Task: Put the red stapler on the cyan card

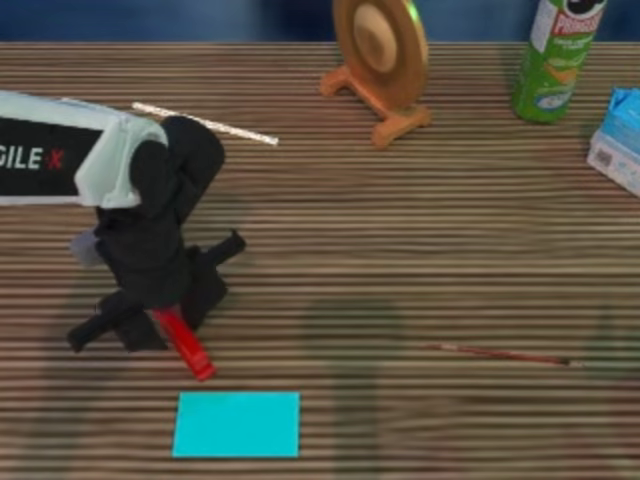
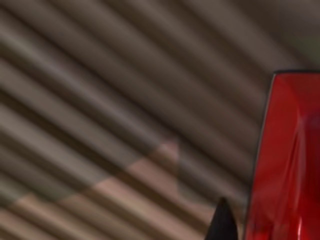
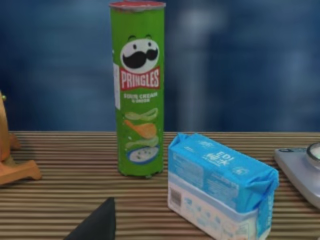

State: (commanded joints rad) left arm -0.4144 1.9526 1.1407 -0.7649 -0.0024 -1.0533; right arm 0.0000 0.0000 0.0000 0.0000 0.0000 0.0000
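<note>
The red stapler (image 1: pixel 186 345) lies slanted at the front left, just behind the cyan card (image 1: pixel 237 424) and apart from it. My left gripper (image 1: pixel 165 315) hangs over the stapler's far end and hides it. Only the near end sticks out toward the card. In the left wrist view the stapler (image 2: pixel 290 160) fills the side of the picture, and one black fingertip (image 2: pixel 222 220) stands tight against it. The other finger is out of view. My right arm is outside the top view. One of its fingers (image 3: pixel 100 222) shows in the right wrist view, with nothing beside it.
A wooden disc on a stand (image 1: pixel 380 50) and a green Pringles can (image 1: pixel 555 55) stand at the back. A light blue and white box (image 1: pixel 620 140) sits at the right edge. A white stick (image 1: pixel 205 123) lies behind my left arm, and a thin reddish-brown stick (image 1: pixel 500 353) at the front right.
</note>
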